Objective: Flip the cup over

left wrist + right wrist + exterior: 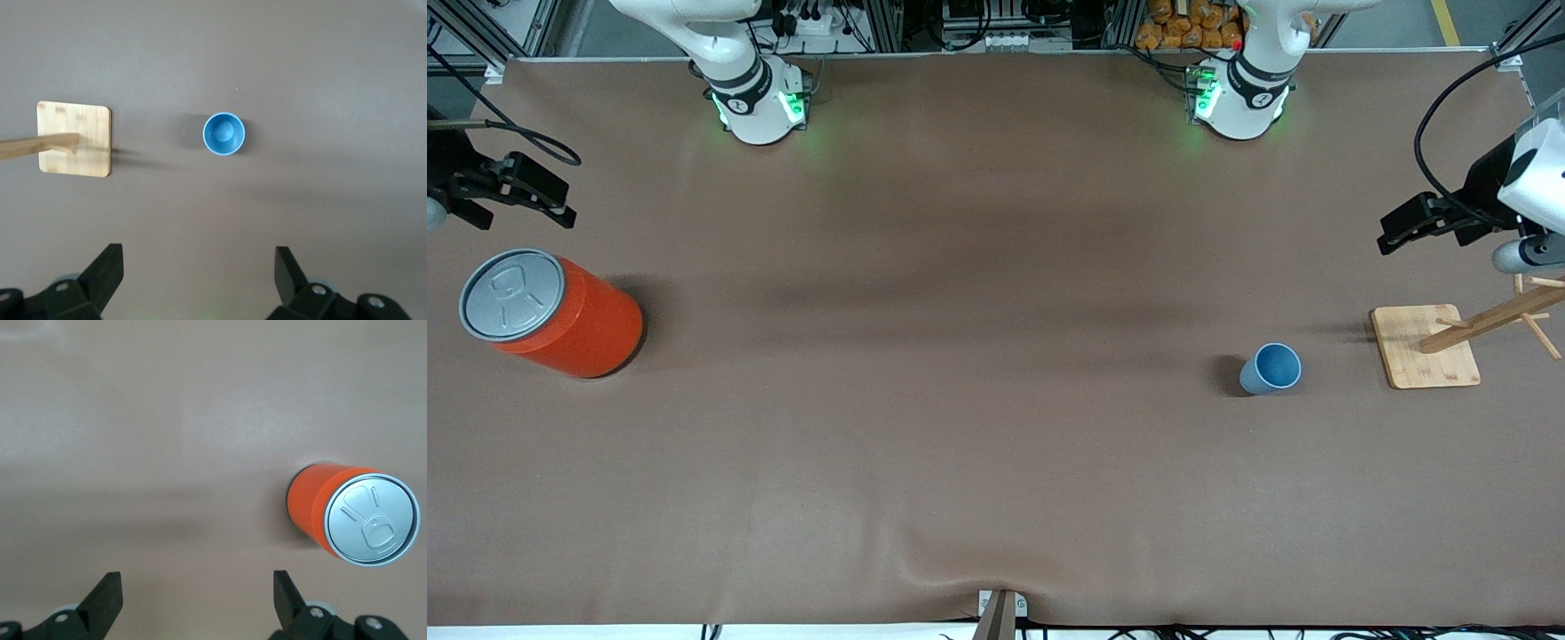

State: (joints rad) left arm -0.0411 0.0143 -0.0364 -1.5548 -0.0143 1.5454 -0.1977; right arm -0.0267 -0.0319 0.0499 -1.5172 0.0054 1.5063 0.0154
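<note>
Left gripper [198, 277] hangs high with its fingers spread wide, above the table near the wooden stand [1424, 346]. Right gripper [197, 600] waits, wide too, up by the orange can [560, 313]. From the stand's base, the cup [1271, 368] sits at about 9 o'clock, mouth up. To flip it well, the left gripper should come down gently, pinch the cup's side, lift, then turn it slowly so it does not slip.

The left gripper [1392, 233] is held high over the left arm's end of the counter and the right gripper [560, 206] over the right arm's end, fingers spread wide and nothing gripped by either.
</note>
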